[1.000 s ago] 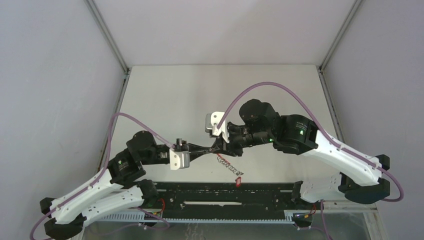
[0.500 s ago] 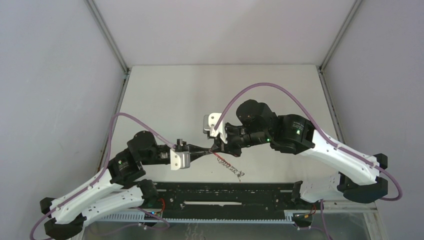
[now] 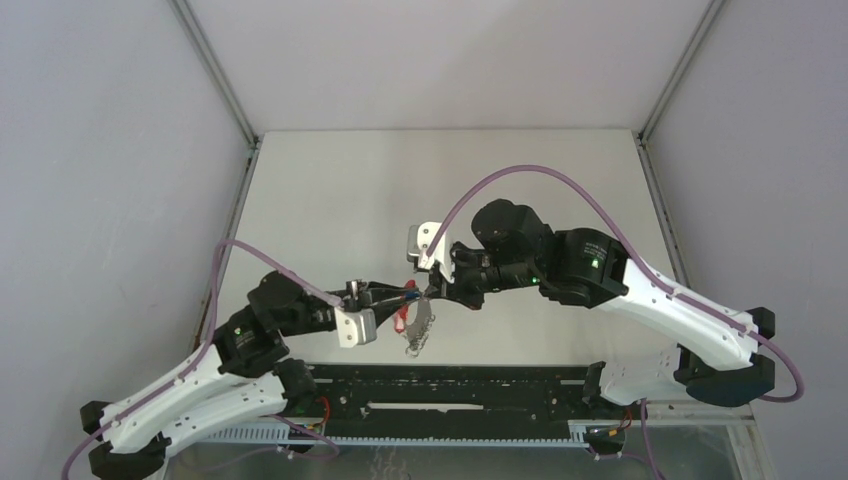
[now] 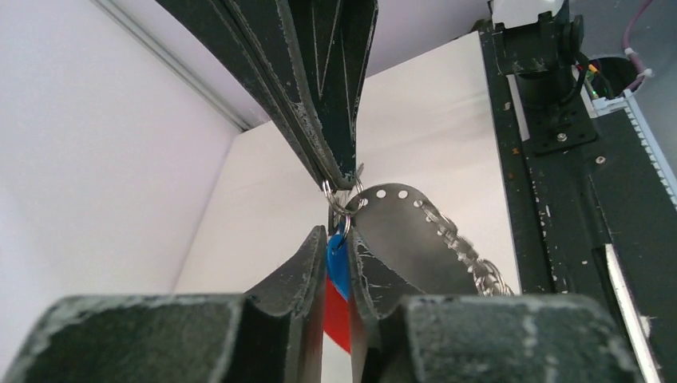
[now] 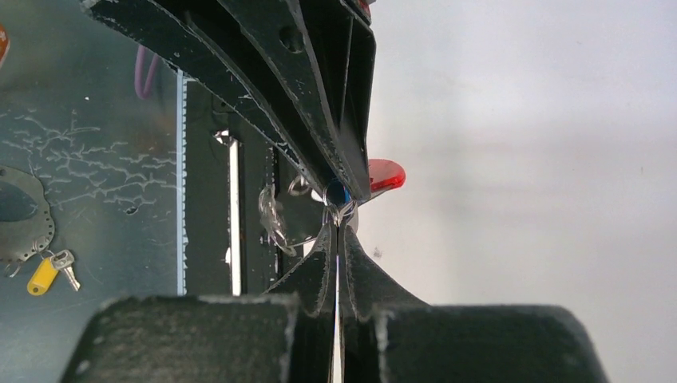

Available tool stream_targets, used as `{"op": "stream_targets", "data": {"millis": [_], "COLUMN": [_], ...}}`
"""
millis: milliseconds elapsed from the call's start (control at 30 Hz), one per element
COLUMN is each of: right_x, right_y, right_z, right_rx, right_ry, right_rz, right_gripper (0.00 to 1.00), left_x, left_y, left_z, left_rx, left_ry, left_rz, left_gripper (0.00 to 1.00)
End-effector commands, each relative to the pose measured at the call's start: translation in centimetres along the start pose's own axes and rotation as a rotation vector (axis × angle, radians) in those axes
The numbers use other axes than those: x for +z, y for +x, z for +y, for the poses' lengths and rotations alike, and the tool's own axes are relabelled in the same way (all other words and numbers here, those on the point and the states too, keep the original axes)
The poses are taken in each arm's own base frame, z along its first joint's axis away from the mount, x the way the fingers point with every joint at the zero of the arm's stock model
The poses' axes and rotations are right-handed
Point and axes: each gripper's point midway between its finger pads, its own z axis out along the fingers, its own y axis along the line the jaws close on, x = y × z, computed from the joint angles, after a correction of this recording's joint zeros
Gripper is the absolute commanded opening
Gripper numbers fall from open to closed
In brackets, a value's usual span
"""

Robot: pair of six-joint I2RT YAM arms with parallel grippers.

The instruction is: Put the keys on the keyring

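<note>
My left gripper (image 3: 398, 293) and right gripper (image 3: 425, 290) meet tip to tip above the table's near middle. In the left wrist view the left gripper (image 4: 337, 231) is shut on the blue key tag (image 4: 338, 259), with the red key tag (image 4: 335, 315) in the same jaws. The key blades are hidden. The right gripper (image 5: 338, 227) is shut on the keyring's small silver rings (image 4: 342, 198), right at the blue tag's eye. The keyring's band (image 4: 407, 231) and chain hang down beside the jaws. The keyring hangs below both grippers in the top view (image 3: 418, 330). The red tag (image 5: 386, 173) pokes out past the left fingers.
A black rail (image 3: 450, 385) runs along the table's near edge, just below the hanging keyring. A small key with a yellow tag (image 5: 44, 275) lies on the lower surface beyond the rail. Grey walls close in the table on the left, the right and the back.
The keyring band has swung left; it still hangs under the two grippers. The left gripper has moved only a little.
</note>
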Motion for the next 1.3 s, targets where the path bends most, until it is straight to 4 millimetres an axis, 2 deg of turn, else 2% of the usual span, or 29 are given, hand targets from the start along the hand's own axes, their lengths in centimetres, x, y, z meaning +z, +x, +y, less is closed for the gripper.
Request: {"op": "stream_targets", "data": {"millis": [0, 133, 267, 367, 433, 567, 667, 733, 833, 900, 1033, 1133, 1267], "right_x": [-0.7, -0.6, -0.3, 0.0, 0.0, -0.7, -1.4, -1.7, -2.0, -1.9, -1.3, -0.8, -0.6], "right_y": [-0.9, -0.6, -0.6, -0.6, -0.7, -1.1, -1.4, -1.6, -1.7, -1.6, -0.5, 0.4, 1.4], "right_z": [-0.5, -0.6, -0.6, -1.0, -1.3, -1.6, -0.8, -0.3, 0.5, 0.3, -2.4, -4.2, -6.2], "right_rx": [0.006, 0.016, 0.028, 0.041, 0.049, 0.051, 0.040, 0.036, 0.029, 0.037, 0.100, 0.154, 0.196], "right_ry": [0.032, 0.036, 0.034, 0.049, 0.069, 0.085, 0.046, 0.021, -0.019, -0.010, 0.136, 0.237, 0.358], "right_rz": [-0.044, -0.034, -0.042, -0.054, -0.072, -0.134, -0.170, -0.188, -0.205, -0.201, -0.122, -0.045, 0.029], "right_gripper": [0.00, 0.00, 0.00, 0.00, 0.00, 0.00, 0.00, 0.00, 0.00, 0.00, 0.00, 0.00, 0.00], "left_x": [-0.3, -0.4, -0.4, -0.5, -0.7, -1.0, -0.9, -0.8, -0.5, -0.2, -0.4, -0.8, -1.7], "left_y": [-0.6, -0.6, -0.8, -1.1, -1.3, -1.9, -1.8, -1.1, 0.6, 1.2, 0.3, -0.4, 0.2], "left_z": [0.4, -0.5, -1.0, -1.8, -2.5, -2.9, -1.8, -0.9, -0.2, 0.8, 3.2, 3.4, 4.0], "left_rx": [0.082, 0.101, 0.117, 0.120, 0.098, 0.029, -0.037, -0.081, -0.181, -0.266, -0.346, -0.348, -0.318], "left_ry": [-0.022, 0.020, 0.043, 0.083, 0.112, 0.125, 0.060, 0.009, -0.038, -0.080, -0.175, -0.187, -0.259], "left_rz": [-0.047, -0.059, -0.077, -0.099, -0.112, -0.124, -0.100, -0.065, -0.010, 0.009, 0.007, -0.020, -0.021], "left_gripper": [0.17, 0.16, 0.09, 0.11, 0.21, 0.30, 0.45, 0.51, 0.71, 0.86, 0.89, 0.89, 0.89]}}
